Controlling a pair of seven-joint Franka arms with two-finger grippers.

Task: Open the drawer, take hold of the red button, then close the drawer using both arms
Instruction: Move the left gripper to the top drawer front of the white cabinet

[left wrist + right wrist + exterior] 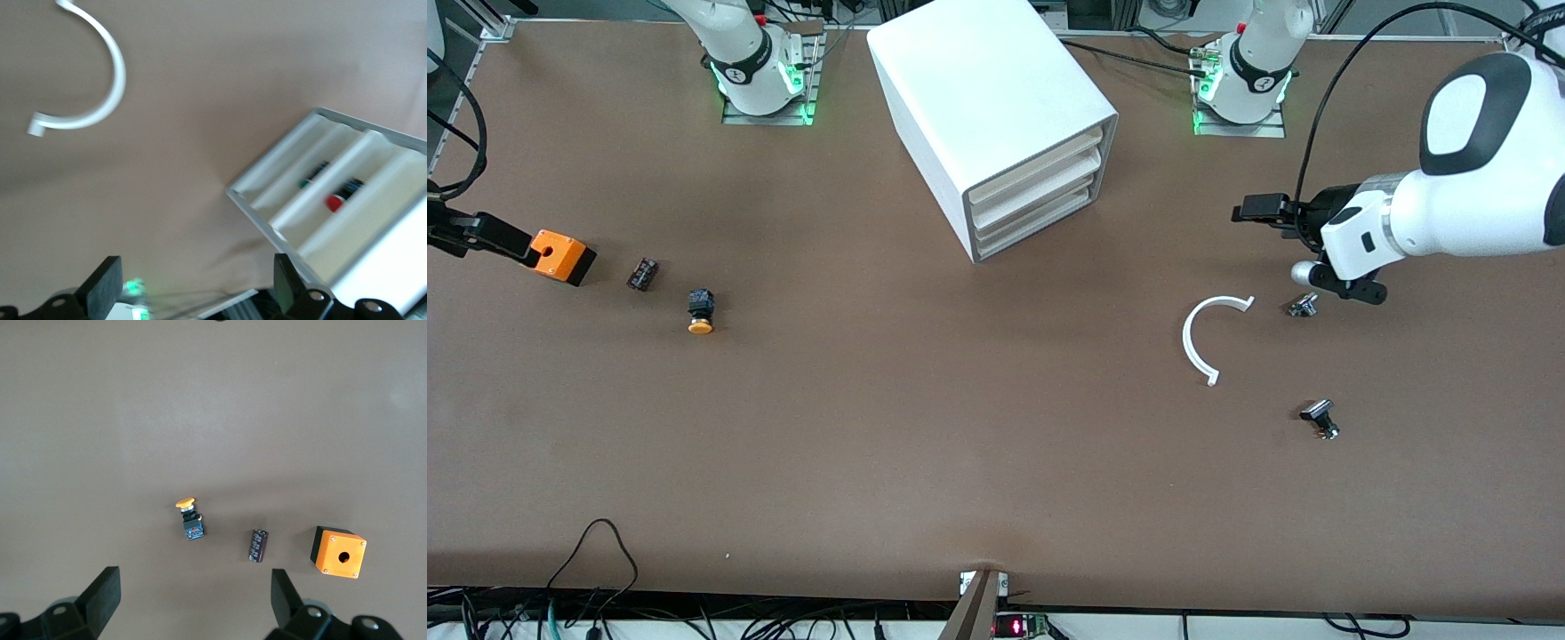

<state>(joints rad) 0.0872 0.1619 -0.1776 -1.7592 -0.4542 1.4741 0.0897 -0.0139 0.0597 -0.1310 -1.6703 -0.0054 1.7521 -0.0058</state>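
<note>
The white cabinet [978, 80] stands at the middle of the table near the robots' bases, and its stacked drawers [1040, 191] sit pushed in. In the left wrist view the drawer fronts [347, 200] show, and the button's red cap [333, 203] is visible inside one of them; the front view hides it. My left gripper [1249, 213] [198, 280] hangs open and holds nothing, over the table toward the left arm's end and facing the cabinet. My right gripper [480, 233] [193, 590] is open and empty above the right arm's end.
An orange box [562, 256] [339, 553], a small dark cylinder [642, 274] [258, 545] and an orange-capped button [701, 311] [189, 517] lie near the right gripper. A white curved strip [1209, 342] [100, 87] and two small metal-and-black parts [1303, 306] [1320, 418] lie near the left gripper.
</note>
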